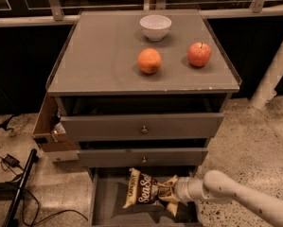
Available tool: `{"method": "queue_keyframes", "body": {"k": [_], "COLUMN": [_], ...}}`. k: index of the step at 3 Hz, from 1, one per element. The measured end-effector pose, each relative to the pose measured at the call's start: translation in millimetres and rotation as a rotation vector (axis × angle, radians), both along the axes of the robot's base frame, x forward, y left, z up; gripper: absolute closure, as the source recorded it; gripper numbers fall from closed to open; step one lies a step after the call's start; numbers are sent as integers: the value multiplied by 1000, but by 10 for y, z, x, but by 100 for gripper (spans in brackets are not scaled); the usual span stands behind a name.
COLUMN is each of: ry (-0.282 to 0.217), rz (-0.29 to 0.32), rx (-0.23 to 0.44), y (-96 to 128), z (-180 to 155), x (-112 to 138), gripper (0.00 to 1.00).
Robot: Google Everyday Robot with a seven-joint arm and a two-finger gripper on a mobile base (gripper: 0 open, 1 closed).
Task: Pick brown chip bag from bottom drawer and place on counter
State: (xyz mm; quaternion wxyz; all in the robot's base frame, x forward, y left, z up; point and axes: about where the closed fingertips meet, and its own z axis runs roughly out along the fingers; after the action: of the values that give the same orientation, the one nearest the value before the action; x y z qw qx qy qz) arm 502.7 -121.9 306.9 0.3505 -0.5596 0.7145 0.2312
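The brown chip bag (145,189) with white "Sea Salt" lettering is held tilted just above the floor of the open bottom drawer (108,200). My gripper (172,193) reaches in from the lower right and is shut on the bag's right end. The white arm runs off to the lower right corner. The grey counter (98,56) is the cabinet's flat top, well above the gripper.
On the counter stand a white bowl (155,27), an orange (149,60) and a red apple (199,54). Two knobbed drawer fronts (141,126) jut out above the bottom drawer. A cardboard box (48,131) hangs at the cabinet's left. Cables (13,174) lie on the floor at left.
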Motion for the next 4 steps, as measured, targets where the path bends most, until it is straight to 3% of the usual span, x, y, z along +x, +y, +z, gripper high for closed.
{"method": "queue_keyframes", "body": {"k": [1,2,3,4], "ry": [-43,-108,-108,-115], "rz": [84,99,99,103], "rx": [9,-37,-37,-29], "y": [191,114,114,114], "z": [922,1326,1326,1806], "x": [-205,-44,-44,-116], "gripper": [100,100,100,100]}}
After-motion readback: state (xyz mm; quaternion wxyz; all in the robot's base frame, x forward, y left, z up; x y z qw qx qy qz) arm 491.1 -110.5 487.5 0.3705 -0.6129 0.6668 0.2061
